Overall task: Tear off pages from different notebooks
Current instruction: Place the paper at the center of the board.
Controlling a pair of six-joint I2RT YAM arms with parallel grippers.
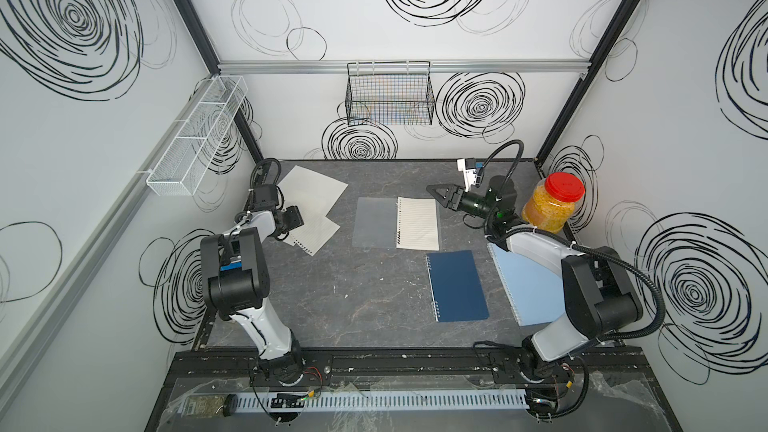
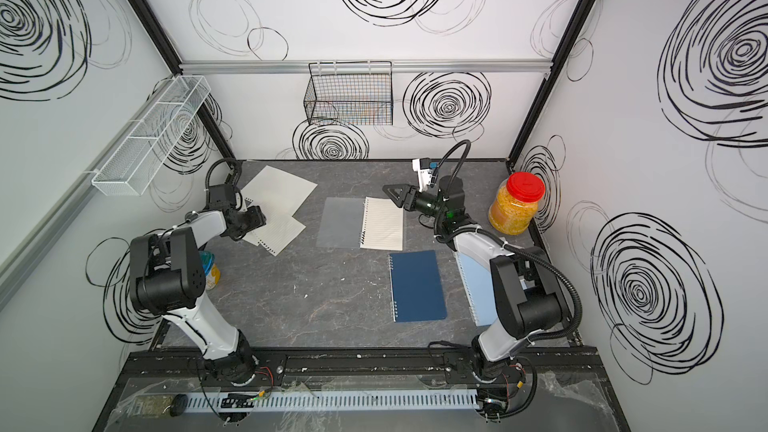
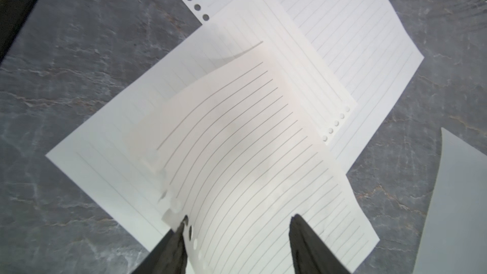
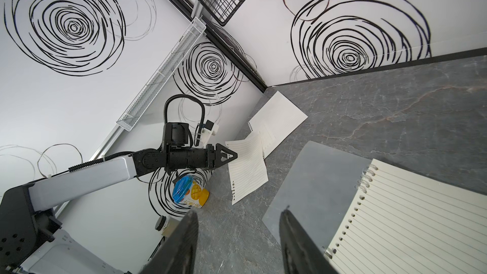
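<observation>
- The top sheet of the pages (image 3: 250,167) lies curled right under the left gripper (image 3: 239,218), and its punched edge touches one jaw. The jaws stand apart and grip nothing, so the sheet is loose over the other torn sheets (image 3: 342,35) just beyond the tips.
- The step in hand looks like dropping a torn sheet on the pile. Lifting the jaws straight up should keep the punched edge from snagging and dragging.
- The right gripper (image 4: 239,211) hovers with its jaws also apart and empty. The frosted notebook (image 1: 417,222) lies open just beside them, its flat cover ahead of the tips.
- The navy notebook (image 1: 457,286) and the light blue notebook (image 1: 523,284) lie shut on the worktop (image 1: 332,305), nearer the arm bases than the right jaws. The blue one is partly under that arm.
- A red-lidded jar (image 1: 552,205) stands close behind the right wrist, where a careless swing could knock it.
- A blue-lidded tub (image 4: 189,192) sits well apart from the pile.
</observation>
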